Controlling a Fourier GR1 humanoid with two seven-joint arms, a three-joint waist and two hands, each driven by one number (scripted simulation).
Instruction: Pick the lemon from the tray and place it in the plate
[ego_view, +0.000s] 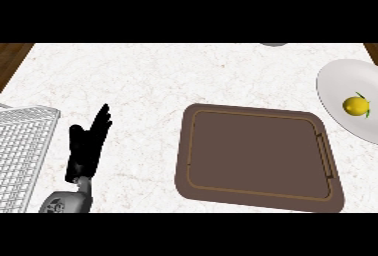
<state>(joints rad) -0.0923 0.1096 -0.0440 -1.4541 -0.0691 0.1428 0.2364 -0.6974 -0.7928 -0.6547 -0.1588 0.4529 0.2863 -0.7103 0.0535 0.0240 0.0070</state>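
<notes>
The round yellow lemon (356, 105) sits in the white plate (336, 82); the open left robot hand (87, 145) should not bump it.

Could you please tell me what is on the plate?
Only the lemon lies on the plate. The plate's right part runs past the view's edge, so anything there cannot be seen.

The lemon (356, 105) is seen on the plate (336, 80), at two o'clock from the tray (258, 155) (left hand (86, 147), fingers (102, 118) straight, at nine).
</notes>
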